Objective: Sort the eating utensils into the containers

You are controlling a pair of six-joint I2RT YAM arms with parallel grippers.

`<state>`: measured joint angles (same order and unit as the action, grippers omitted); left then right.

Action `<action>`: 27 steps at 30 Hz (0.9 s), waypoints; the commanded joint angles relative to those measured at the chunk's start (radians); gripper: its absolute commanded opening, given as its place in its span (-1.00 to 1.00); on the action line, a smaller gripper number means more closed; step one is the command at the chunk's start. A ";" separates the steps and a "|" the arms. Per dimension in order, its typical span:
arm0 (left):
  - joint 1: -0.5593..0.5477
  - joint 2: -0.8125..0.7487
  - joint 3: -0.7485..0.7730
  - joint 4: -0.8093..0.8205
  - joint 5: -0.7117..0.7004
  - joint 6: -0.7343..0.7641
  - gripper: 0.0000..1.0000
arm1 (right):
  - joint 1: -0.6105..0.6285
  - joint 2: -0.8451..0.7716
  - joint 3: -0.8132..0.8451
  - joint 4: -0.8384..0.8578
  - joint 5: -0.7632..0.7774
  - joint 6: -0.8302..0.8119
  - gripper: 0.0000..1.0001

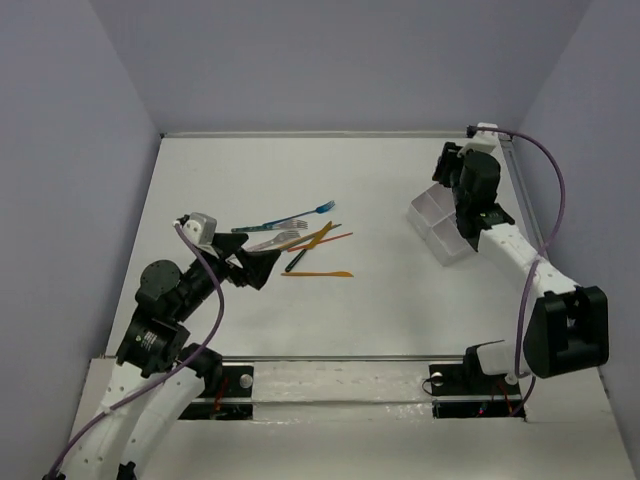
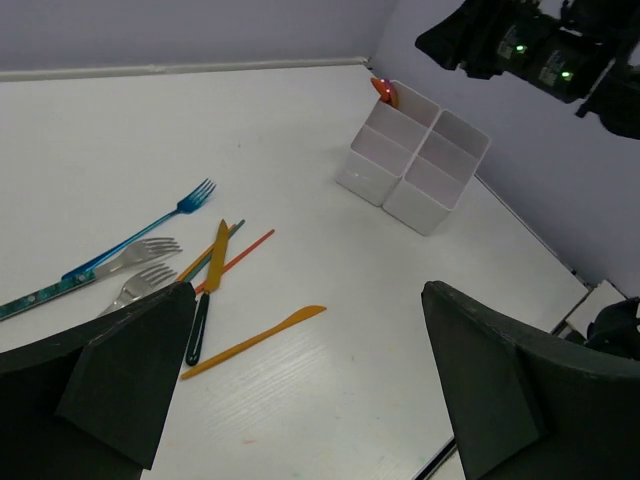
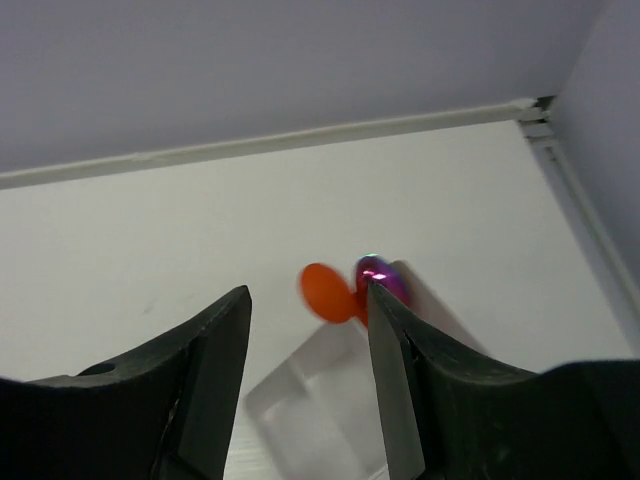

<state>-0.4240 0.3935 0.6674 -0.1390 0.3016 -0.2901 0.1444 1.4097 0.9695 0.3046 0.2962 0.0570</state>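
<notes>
Two spoons, an orange spoon (image 3: 325, 292) and a purple spoon (image 3: 378, 275), stood bowl-up in the far compartment of the containers (image 2: 365, 185). The right gripper (image 3: 307, 310) hung above them, jaws apart and holding nothing. The remaining utensils lay bunched on the worktop (image 2: 300, 130) in front of the left gripper (image 2: 306, 305), whose jaws were spread wide and empty. The step in hand looked like the next pick. The orange knife (image 2: 255, 340) lay nearest and apart, its long axis roughly left-right, tip toward the containers. A grasp would probably need jaws lowered across that axis.
</notes>
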 commanded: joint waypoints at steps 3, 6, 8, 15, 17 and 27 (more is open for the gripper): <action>-0.001 0.209 0.049 -0.063 -0.204 -0.012 0.98 | 0.173 -0.213 -0.036 -0.277 -0.247 0.265 0.12; -0.001 0.351 0.104 -0.123 -0.281 -0.026 0.88 | 0.234 -0.311 -0.104 -0.352 -0.356 0.311 0.13; -0.001 0.424 0.130 -0.151 -0.303 -0.029 0.78 | 0.235 -0.359 -0.129 -0.384 -0.431 0.316 0.13; 0.008 0.735 0.228 -0.250 -0.487 0.014 0.51 | 0.235 -0.522 -0.212 -0.466 -0.581 0.346 0.13; 0.017 0.789 0.259 -0.277 -0.516 0.049 0.43 | 0.235 -0.532 -0.232 -0.469 -0.626 0.354 0.13; 0.037 1.085 0.320 -0.238 -0.567 0.206 0.28 | 0.235 -0.601 -0.261 -0.447 -0.719 0.365 0.13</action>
<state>-0.3950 1.4143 0.9340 -0.3893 -0.2226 -0.1596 0.3794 0.8207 0.7113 -0.1715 -0.3470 0.4088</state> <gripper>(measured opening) 0.641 0.567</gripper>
